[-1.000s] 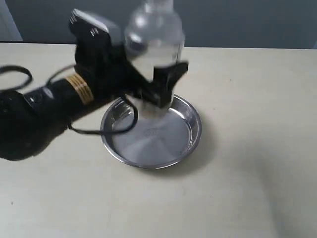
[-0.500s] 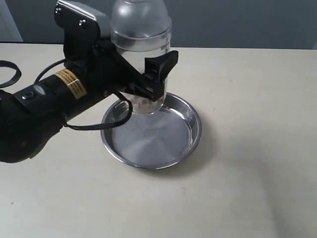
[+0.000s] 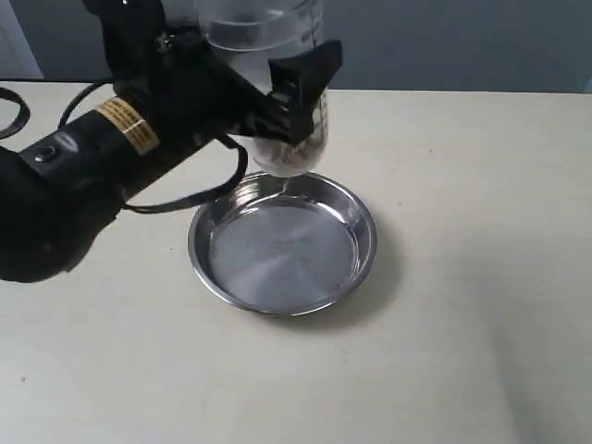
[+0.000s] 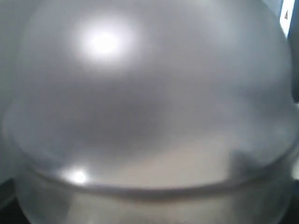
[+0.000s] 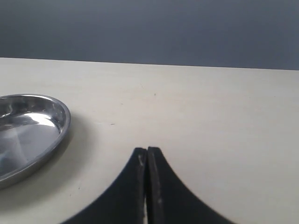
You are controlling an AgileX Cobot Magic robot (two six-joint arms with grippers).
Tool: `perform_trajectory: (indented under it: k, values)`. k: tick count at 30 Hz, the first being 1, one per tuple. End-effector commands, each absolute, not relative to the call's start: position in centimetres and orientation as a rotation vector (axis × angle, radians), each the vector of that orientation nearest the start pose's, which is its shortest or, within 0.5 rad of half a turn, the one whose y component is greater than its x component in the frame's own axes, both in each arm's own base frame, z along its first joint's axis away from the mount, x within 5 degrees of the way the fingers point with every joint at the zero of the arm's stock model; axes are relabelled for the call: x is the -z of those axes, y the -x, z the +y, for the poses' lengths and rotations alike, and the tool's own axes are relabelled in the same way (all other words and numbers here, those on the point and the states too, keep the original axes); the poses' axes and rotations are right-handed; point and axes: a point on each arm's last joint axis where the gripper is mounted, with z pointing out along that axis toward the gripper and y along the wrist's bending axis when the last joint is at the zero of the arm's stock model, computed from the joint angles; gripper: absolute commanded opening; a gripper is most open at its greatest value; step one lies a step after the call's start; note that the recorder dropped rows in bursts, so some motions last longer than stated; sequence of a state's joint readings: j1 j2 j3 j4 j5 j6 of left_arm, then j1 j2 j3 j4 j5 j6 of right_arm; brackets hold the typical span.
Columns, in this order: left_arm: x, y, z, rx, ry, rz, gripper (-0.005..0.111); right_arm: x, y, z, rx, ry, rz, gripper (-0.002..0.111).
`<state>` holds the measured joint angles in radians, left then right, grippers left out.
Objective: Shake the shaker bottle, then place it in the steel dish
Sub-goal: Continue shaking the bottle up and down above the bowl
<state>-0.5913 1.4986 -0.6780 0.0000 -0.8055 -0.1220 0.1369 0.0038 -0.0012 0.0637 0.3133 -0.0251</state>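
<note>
The frosted shaker bottle (image 3: 294,148) hangs upright in the air over the far rim of the steel dish (image 3: 277,254), its top cut off by the picture's edge. Brownish bits show near its base. My left gripper (image 3: 277,92) is shut on the bottle's body, with one black finger (image 3: 303,76) across the front. In the left wrist view the blurred bottle (image 4: 149,112) fills the picture and hides the fingers. My right gripper (image 5: 147,151) is shut and holds nothing, low over the table beside the dish (image 5: 28,130). It is out of the exterior view.
The beige table (image 3: 462,277) stretches around the dish. A black cable (image 3: 199,199) loops down from the left arm near the dish's left rim. A dark wall stands behind the table's far edge.
The left gripper has lifted the bottle a little higher. The bottle's top has left the picture. The dish has not moved.
</note>
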Motion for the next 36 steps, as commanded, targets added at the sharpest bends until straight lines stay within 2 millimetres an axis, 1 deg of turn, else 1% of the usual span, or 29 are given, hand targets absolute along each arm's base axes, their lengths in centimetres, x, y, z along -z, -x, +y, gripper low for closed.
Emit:
perform_trajectory:
  k: [1, 2, 3, 4, 5, 7, 8, 9, 11, 12, 13, 14, 15, 16, 17, 18, 19, 21, 22, 24, 25, 27, 28, 29, 31, 32, 33, 34, 36]
  values:
    - [-22.4, -26.7, -17.3, 0.517, -0.368, 1.602, 0.000, -18.6, -5.4, 0.9, -0.141, 0.110, 1.787, -0.001]
    - [-27.1, -25.8, -17.3, 0.554, -0.399, 1.342, 0.000, -18.6, -5.4, 0.9, -0.141, 0.110, 1.787, -0.001]
    - [-28.4, -25.8, -17.1, 0.544, -0.374, 1.332, 0.000, -18.6, -5.4, 0.9, -0.141, 0.110, 1.787, -0.001]
    - [-28.1, -26.1, -16.9, 0.540, -0.337, 1.423, 0.000, -18.6, -5.4, 0.9, -0.141, 0.110, 1.787, -0.001]
    - [-26.9, -26.5, -17.0, 0.530, -0.331, 1.528, 0.000, -18.6, -5.4, 0.9, -0.141, 0.110, 1.787, -0.001]
    - [-21.6, -27.0, -17.2, 0.498, -0.343, 1.774, 0.000, -18.6, -5.4, 0.9, -0.141, 0.110, 1.787, -0.001]
    - [-20.1, -26.9, -17.2, 0.508, -0.331, 1.809, 0.000, -18.6, -5.4, 0.9, -0.141, 0.110, 1.787, -0.001]
    - [-19.9, -26.8, -17.3, 0.541, -0.324, 1.781, 0.000, -18.6, -5.4, 0.9, -0.141, 0.110, 1.787, -0.001]
    - [-23.1, -26.1, -17.5, 0.608, -0.368, 1.551, 0.000, -18.6, -5.4, 0.9, -0.141, 0.110, 1.787, -0.001]
    - [-27.9, -25.2, -17.3, 0.614, -0.394, 1.291, 0.000, -18.6, -5.4, 0.9, -0.141, 0.110, 1.787, -0.001]
    - [-29.0, -25.2, -17.1, 0.587, -0.384, 1.283, 0.000, -18.6, -5.4, 0.9, -0.141, 0.110, 1.787, -0.001]
    - [-26.5, -26.1, -17.0, 0.562, -0.348, 1.526, 0.000, -18.6, -5.4, 0.9, -0.141, 0.110, 1.787, -0.001]
    - [-24.2, -26.3, -17.1, 0.542, -0.351, 1.633, 0.000, -18.6, -5.4, 0.9, -0.141, 0.110, 1.787, -0.001]
    - [-21.8, -26.6, -17.1, 0.524, -0.347, 1.710, 0.000, -18.6, -5.4, 0.9, -0.141, 0.110, 1.787, -0.001]
    - [-20.9, -26.7, -17.2, 0.525, -0.347, 1.700, 0.000, -18.6, -5.4, 0.9, -0.141, 0.110, 1.787, -0.001]
    - [-21.3, -26.6, -17.2, 0.539, -0.342, 1.639, 0.000, -18.6, -5.4, 0.9, -0.141, 0.110, 1.787, -0.001]
    - [-23.0, -26.3, -17.2, 0.565, -0.345, 1.510, 0.000, -18.6, -5.4, 0.9, -0.141, 0.110, 1.787, -0.001]
    - [-27.8, -25.2, -16.9, 0.579, -0.357, 1.212, 0.000, -18.6, -5.4, 0.9, -0.141, 0.110, 1.787, -0.001]
    - [-29.5, -25.1, -16.7, 0.560, -0.349, 1.174, 0.000, -18.6, -5.4, 0.9, -0.141, 0.110, 1.787, -0.001]
    - [-28.3, -25.9, -16.8, 0.558, -0.320, 1.416, 0.000, -18.6, -5.4, 0.9, -0.141, 0.110, 1.787, -0.001]
    - [-25.0, -26.6, -17.1, 0.525, -0.351, 1.613, 0.000, -18.6, -5.4, 0.9, -0.141, 0.110, 1.787, -0.001]
    - [-20.6, -26.9, -17.4, 0.491, -0.386, 1.750, 0.000, -18.6, -5.4, 0.9, -0.141, 0.110, 1.787, -0.001]
    - [-20.7, -26.9, -17.4, 0.507, -0.372, 1.700, 0.000, -18.6, -5.4, 0.9, -0.141, 0.110, 1.787, -0.001]
    - [-22.0, -26.8, -17.4, 0.533, -0.358, 1.598, 0.000, -18.6, -5.4, 0.9, -0.141, 0.110, 1.787, -0.001]
    - [-27.2, -25.7, -17.1, 0.568, -0.366, 1.283, 0.000, -18.6, -5.4, 0.9, -0.141, 0.110, 1.787, -0.001]
    - [-28.7, -25.4, -16.9, 0.557, -0.360, 1.255, 0.000, -18.6, -5.4, 0.9, -0.141, 0.110, 1.787, -0.001]
    - [-28.7, -25.8, -16.9, 0.551, -0.344, 1.346, 0.000, -18.6, -5.4, 0.9, -0.141, 0.110, 1.787, -0.001]
    - [-27.0, -26.3, -17.0, 0.537, -0.342, 1.501, 0.000, -18.6, -5.4, 0.9, -0.141, 0.110, 1.787, -0.001]
    - [-22.0, -26.9, -17.2, 0.491, -0.364, 1.745, 0.000, -18.6, -5.4, 0.9, -0.141, 0.110, 1.787, -0.001]
